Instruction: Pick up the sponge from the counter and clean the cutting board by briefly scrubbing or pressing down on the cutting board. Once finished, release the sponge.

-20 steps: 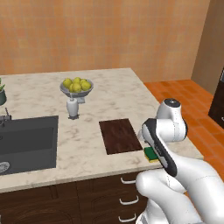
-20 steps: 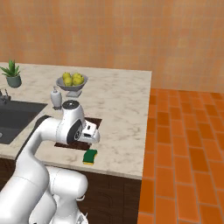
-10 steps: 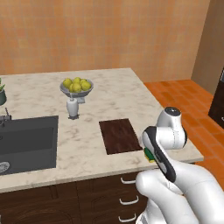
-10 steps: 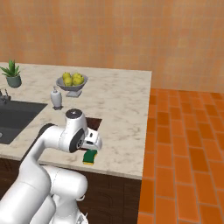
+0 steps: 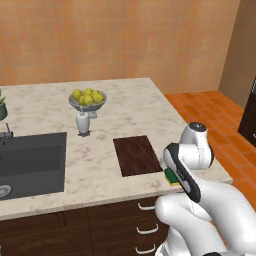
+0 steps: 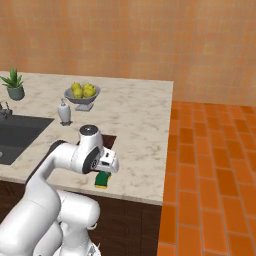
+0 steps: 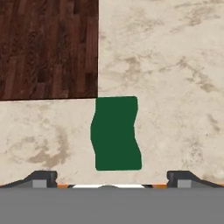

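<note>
Step in hand: the approach to the pick-up. The sponge (image 7: 115, 133) is not yet grasped; it lies flat on the bench (image 7: 175, 65), green layer up.

Tool: the tool (image 7: 111, 177) points down at the bench, its two dark finger tips spread wide at the bottom of the hand view, one to each side of the sponge and clear of it. It is released and holds nothing. In the right base view the tool (image 6: 108, 165) hangs just above the sponge (image 6: 103, 179).

Sponge: straight ahead of the tool, centred between the finger tips, its long axis running away from the tool. Its far end touches, or nearly touches, the near corner of the cutting board (image 7: 48, 46); I cannot tell which. In the left base view the sponge (image 5: 172, 176) peeks out from behind the arm near the bench's front edge.

Cutting board: beyond the sponge and off to the left as the hand view shows it, flat on the bench and bare.

Next move, as I judge it: lower straight down until the tips flank the sponge's long sides, then close on it. The line-up looks good, so little sideways correction seems needed.

Risk: coming down too hard could press the tips into the bench; the board's corner close by could catch a tip.

After that: lift, carry over the board, press down, let go.
</note>
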